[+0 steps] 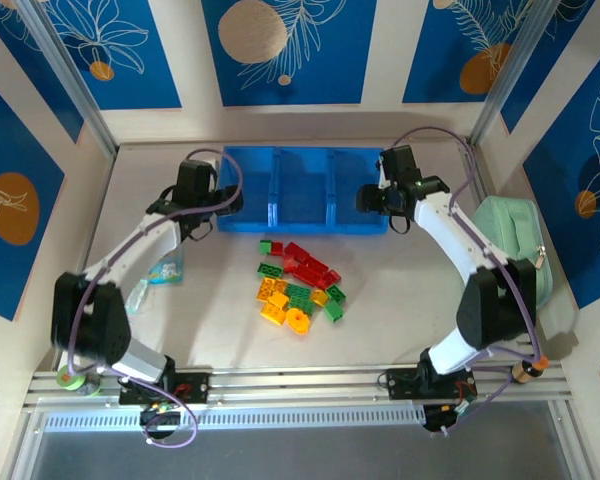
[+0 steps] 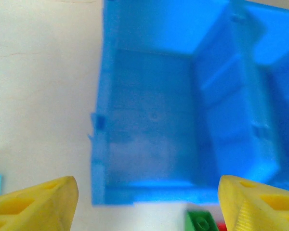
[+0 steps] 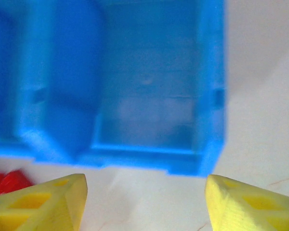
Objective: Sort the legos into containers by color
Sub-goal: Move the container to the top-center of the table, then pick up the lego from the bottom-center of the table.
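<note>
Pale tabletop (image 1: 400,300) inside blue-patterned walls (image 1: 290,50). The left gripper (image 2: 147,204) hangs with jaws spread and nothing between them, the tray's (image 1: 300,232) left compartment (image 2: 149,130) just ahead of it. The right gripper (image 3: 144,202) mirrors it, spread and empty, facing the right compartment (image 3: 154,101). We judge each arm is posted at an end bin to serve its own side. The legos (image 1: 298,290) lie heaped behind both claws, between the two, none binned yet. The overhead view gives us the whole pile; the wrist views add bare bin floors, plus a green brick (image 2: 200,222) and a red brick (image 3: 7,185) at the claws' heels.
</note>
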Available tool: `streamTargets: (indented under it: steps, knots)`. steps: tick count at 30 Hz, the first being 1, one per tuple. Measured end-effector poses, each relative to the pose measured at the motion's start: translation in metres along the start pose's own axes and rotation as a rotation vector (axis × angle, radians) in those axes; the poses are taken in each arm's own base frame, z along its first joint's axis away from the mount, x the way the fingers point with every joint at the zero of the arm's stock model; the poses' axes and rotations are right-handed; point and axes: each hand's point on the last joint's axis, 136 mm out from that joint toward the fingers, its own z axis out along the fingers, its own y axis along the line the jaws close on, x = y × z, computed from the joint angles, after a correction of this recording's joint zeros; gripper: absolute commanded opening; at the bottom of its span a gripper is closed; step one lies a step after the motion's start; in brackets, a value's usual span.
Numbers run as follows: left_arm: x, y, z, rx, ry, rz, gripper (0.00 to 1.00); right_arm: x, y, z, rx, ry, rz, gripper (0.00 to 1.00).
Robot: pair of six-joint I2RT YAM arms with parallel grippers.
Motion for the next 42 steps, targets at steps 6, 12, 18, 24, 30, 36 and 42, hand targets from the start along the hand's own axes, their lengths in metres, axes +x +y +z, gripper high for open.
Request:
streamTargets:
  steps: [6, 12, 18, 24, 30, 36, 42]
  knots:
    - [0.065, -0.024, -0.035, 0.071, 0.033, 0.076, 0.77, 0.068, 0.07, -0.006, -0.181, 0.101, -0.202, 0.69]
    - [0.122, -0.031, -0.058, 0.128, 0.074, 0.14, 0.77, 0.131, 0.105, -0.001, -0.268, 0.238, -0.32, 0.68]
    - [0.131, -0.035, -0.083, 0.187, 0.019, 0.104, 0.77, 0.167, 0.127, -0.007, -0.291, 0.29, -0.402, 0.68]
    - [0.142, -0.045, -0.096, 0.215, 0.026, 0.083, 0.77, 0.21, 0.115, -0.01, -0.199, 0.372, -0.414, 0.68]
    - [0.16, -0.054, -0.104, 0.22, 0.038, 0.102, 0.77, 0.236, 0.085, -0.005, -0.081, 0.426, -0.356, 0.68]
    - [0.17, -0.055, -0.103, 0.207, 0.048, 0.109, 0.77, 0.252, 0.077, -0.007, -0.052, 0.444, -0.322, 0.67]
    - [0.172, -0.054, -0.1, 0.187, 0.053, 0.118, 0.77, 0.257, 0.081, -0.006, -0.042, 0.447, -0.31, 0.63]
